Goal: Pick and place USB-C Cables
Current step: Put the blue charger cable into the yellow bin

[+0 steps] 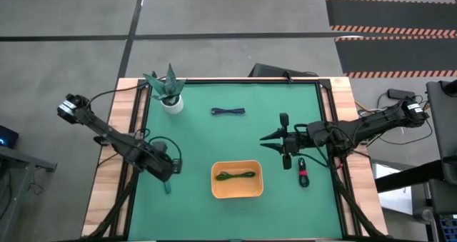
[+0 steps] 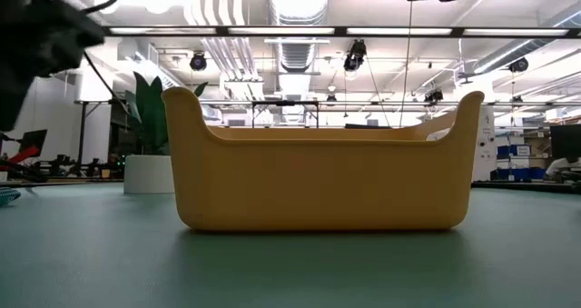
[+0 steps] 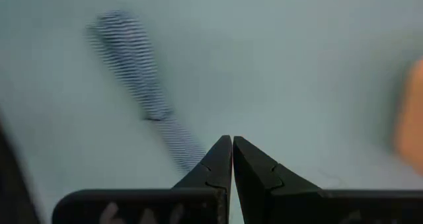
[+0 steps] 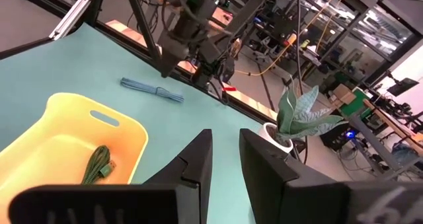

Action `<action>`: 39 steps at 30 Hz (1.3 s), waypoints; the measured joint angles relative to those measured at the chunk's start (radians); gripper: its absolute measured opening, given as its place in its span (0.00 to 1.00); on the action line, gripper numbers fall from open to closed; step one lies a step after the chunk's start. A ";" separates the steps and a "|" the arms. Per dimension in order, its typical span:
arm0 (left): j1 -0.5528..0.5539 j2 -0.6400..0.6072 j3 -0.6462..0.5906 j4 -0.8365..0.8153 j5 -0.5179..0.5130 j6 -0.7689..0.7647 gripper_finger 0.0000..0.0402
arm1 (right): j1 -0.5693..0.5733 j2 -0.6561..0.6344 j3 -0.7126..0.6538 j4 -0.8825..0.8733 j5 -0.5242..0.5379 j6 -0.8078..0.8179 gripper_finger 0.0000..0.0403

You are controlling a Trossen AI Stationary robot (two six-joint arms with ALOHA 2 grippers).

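High view: my orange rectangular plastic tray [image 1: 216, 188] holds one green cable bundle [image 1: 236, 175]; my left gripper [image 3: 232, 145] is pinched together, my right gripper [image 4: 225, 142] slightly apart.

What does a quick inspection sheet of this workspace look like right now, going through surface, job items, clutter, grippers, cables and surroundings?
Surface: green mat on a wood-edged table.
Job's things: green cable lies in the orange tray; blue cable on the mat toward the far edge; black cable with red band beside the right arm; teal cable beside the left gripper.
Clutter: potted plant at the far left corner.
Grippers: left gripper shut, empty, low over the mat; right gripper open, empty, right of the tray.
Cables: black arm wires loop by the left arm.
Surroundings: grey floor, striped ramp; no person seen.
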 joint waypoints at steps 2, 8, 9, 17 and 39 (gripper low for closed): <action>0.000 0.018 0.000 -0.032 0.028 -0.001 0.00 | 0.000 0.000 0.000 0.000 0.000 0.000 0.17; 0.000 0.082 0.000 -0.024 0.044 -0.049 0.00 | 0.000 0.000 0.000 -0.002 0.000 0.000 0.17; 0.000 0.091 0.000 -0.024 0.050 -0.049 0.00 | 0.000 0.000 0.000 -0.003 0.000 0.001 0.17; 0.000 0.124 0.000 -0.026 0.052 -0.048 0.15 | 0.000 0.000 0.000 -0.007 0.000 0.001 0.17; 0.000 0.235 -0.049 -0.051 0.051 -0.049 0.64 | 0.000 0.000 0.001 -0.015 0.000 0.000 0.17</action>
